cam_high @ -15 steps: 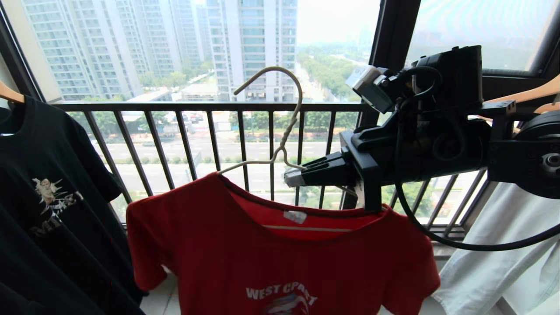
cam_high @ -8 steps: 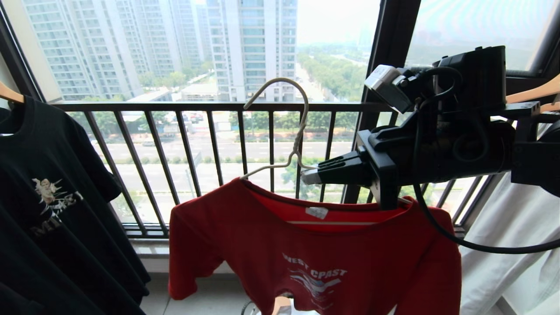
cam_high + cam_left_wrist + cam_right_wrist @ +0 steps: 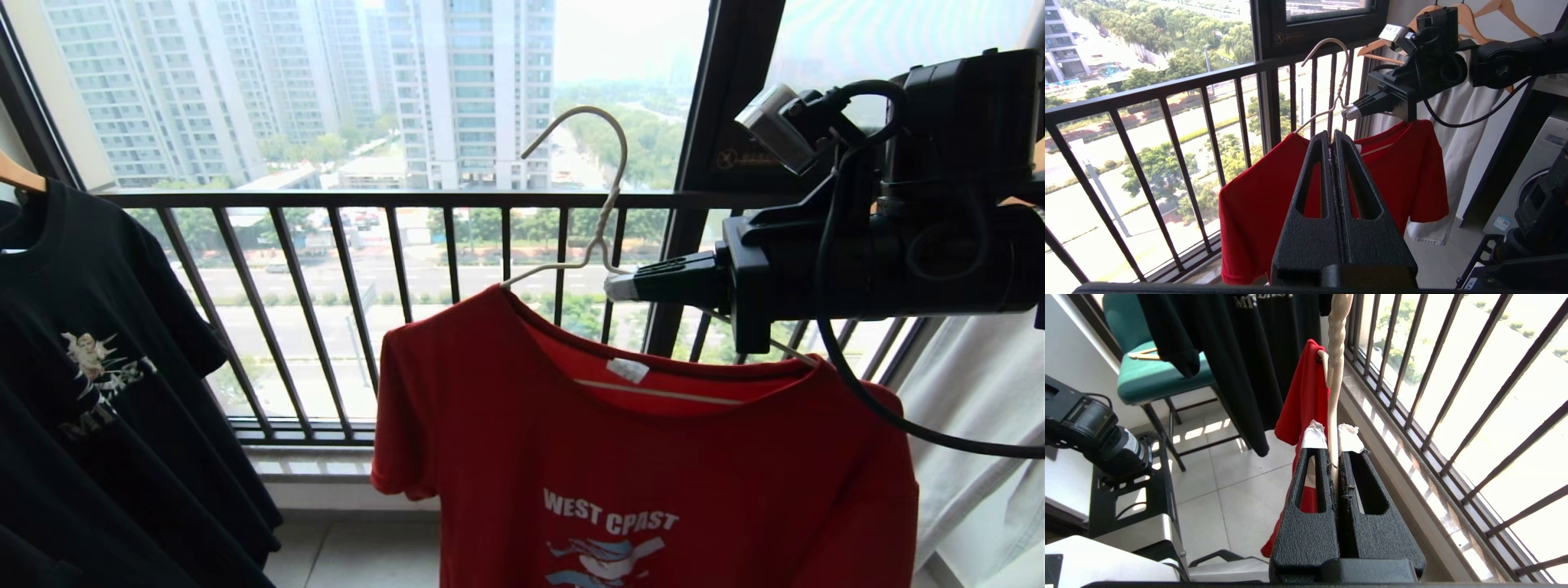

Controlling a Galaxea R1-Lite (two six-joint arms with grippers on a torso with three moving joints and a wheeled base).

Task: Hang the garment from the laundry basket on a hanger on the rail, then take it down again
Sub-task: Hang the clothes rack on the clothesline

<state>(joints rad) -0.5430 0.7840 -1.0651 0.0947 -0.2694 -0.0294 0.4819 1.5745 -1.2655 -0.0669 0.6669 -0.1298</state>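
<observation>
The garment point(image 3: 653, 457), a red T-shirt with white lettering, hangs on the thin white wire hanger point(image 3: 600, 212) in front of the window. My right gripper point(image 3: 622, 286) is shut on the hanger's wire just beside the twisted neck and holds it up in the air. The wrist view shows the wire point(image 3: 1334, 416) pinched between the taped fingertips point(image 3: 1314, 437). The hanger's hook point(image 3: 588, 122) is free and rests on nothing. My left gripper point(image 3: 1331, 136) is shut and empty, pointing at the garment point(image 3: 1257, 204) from some way off. The rail and the laundry basket are out of view.
A black printed T-shirt point(image 3: 90, 367) hangs at the left on a wooden hanger. The black barred window railing point(image 3: 392, 200) runs behind. Pale cloth point(image 3: 971, 425) hangs at the right, below wooden hangers point(image 3: 1486, 16). A green chair point(image 3: 1155, 371) stands on the tiled floor.
My right gripper has carried the hanger and the garment to the right, and over the last half second upward as well. The shirt now hangs flatter, with its lettering in view.
</observation>
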